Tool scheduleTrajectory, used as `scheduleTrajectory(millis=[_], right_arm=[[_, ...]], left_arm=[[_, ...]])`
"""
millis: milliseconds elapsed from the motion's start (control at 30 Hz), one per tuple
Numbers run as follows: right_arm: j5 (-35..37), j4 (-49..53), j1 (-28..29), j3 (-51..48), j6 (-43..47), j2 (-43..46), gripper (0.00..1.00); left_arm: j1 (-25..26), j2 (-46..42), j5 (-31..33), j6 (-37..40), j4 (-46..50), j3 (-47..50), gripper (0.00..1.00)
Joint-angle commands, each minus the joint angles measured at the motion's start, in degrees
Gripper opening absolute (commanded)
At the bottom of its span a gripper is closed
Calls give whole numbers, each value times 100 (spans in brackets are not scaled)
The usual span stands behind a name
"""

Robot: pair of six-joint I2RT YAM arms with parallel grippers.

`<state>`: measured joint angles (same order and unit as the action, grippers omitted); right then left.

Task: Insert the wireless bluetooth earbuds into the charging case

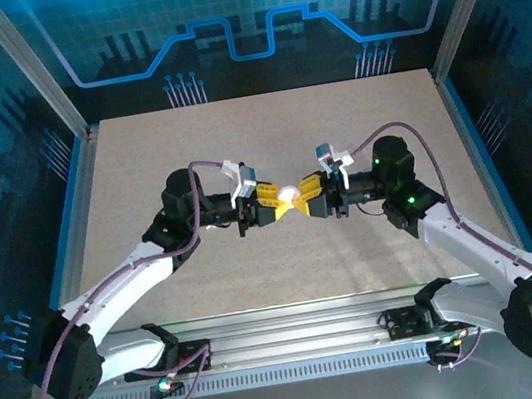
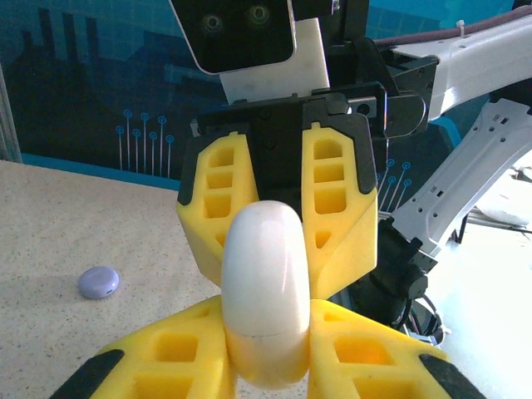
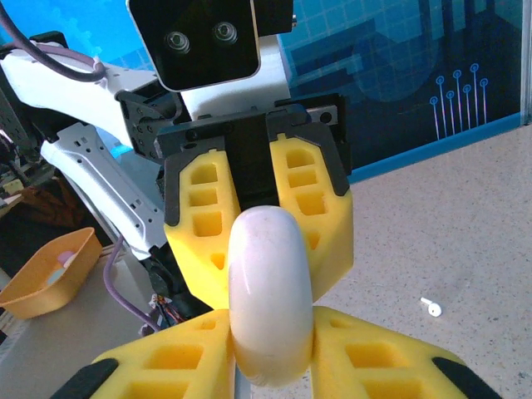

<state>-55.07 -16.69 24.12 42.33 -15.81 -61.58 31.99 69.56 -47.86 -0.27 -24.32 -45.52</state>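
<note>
Nearest in the left wrist view, the left hand [image 2: 266, 353] is clamped tight on the near end of the white charging case [image 2: 266, 274], with its yellow fingers [image 2: 166, 366] pressing in from both sides. A thin seam crosses the case just above that grip. No gap shows along the seam, so the case looks closed.

The case's long axis runs straight from one hand to the other. At its far end the right hand [image 2: 266, 262] meets it head-on, jaws set narrow with a pad on each flank. Both hands therefore grip the one case end to end. The top view shows it held clear of the table [image 1: 267, 139], about midway across.

Farther out, the right wrist view shows a tiny white earbud [image 3: 431, 307] lying on the table. It is well apart from the case, lower down and off toward the blue wall panel, with its stem slanted. The left wrist view shows a lavender round puck [image 2: 99, 283] resting on the table, also well apart.

The earbud lies off the line joining the hands, and I cannot tell which hand is nearer to it. As I judge it, the case must open and one hand must release before anything can go down for the earbud.
</note>
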Motion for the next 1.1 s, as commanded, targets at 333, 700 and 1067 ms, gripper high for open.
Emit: scheduleTrajectory(millis=[333,700,1067], right_arm=[[149,1647,-5,665,935,245,61],[-391,3455,176,2012,2103,-549,60],[-514,5017,181,2848,3230,-1192,60]], left_arm=[[25,-66,-114,1044,1151,-369,14],[36,-74,-214,1334,1515,-563,14],[44,-252,-215,1416,1623,-517,14]])
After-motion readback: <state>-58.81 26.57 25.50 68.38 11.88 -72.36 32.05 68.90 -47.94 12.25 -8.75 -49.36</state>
